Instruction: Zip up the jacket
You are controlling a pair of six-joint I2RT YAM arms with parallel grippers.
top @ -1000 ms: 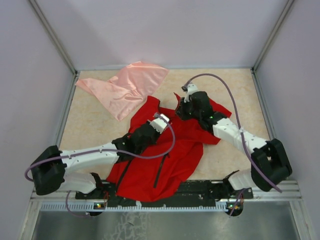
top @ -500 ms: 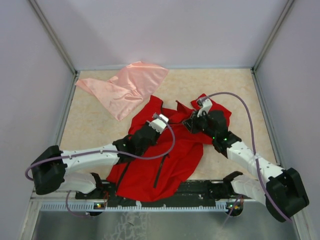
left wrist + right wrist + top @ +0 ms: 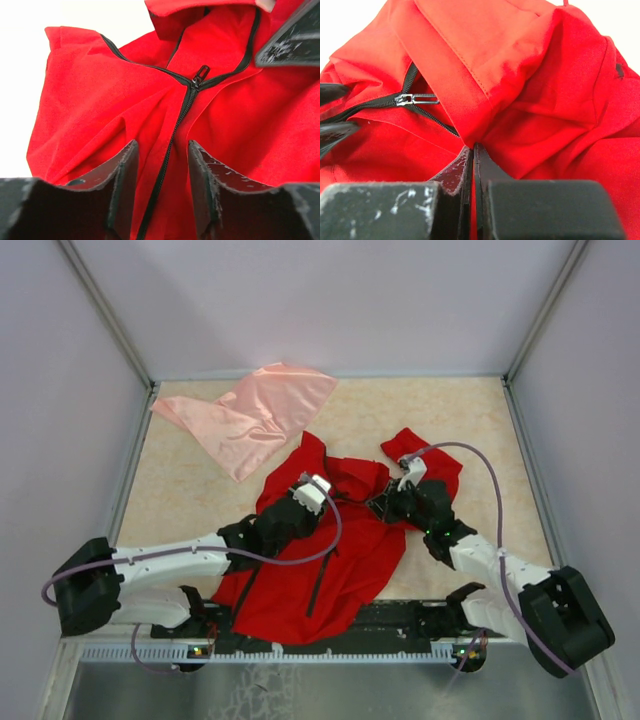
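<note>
- The jacket [image 3: 340,550] lies crumpled mid-table, hem toward the arm bases and collar away from them. Its zipper is joined below the slider [image 3: 194,82] and forks into two open tracks above it.
- Compared with a second ago, your right arm is drawn back toward its base. The collar-side cloth is bunched up with it, and a red lobe at the far right is now uncovered.
- Read this as tensioning the cloth, not zipping. The upper stretch is still open, but most of the closing appears to be done.
- Your left gripper [image 3: 161,146] has its jaws spread. The joined zipper runs up between them, and the slider sits ahead of the tips, not touched.
- Your right gripper [image 3: 472,147] has its jaws pressed together, apparently pinching a fold of the jacket. The slider lies near, off to its left, with the pull tab pointing toward that fold, and the gripper is not holding it.
</note>
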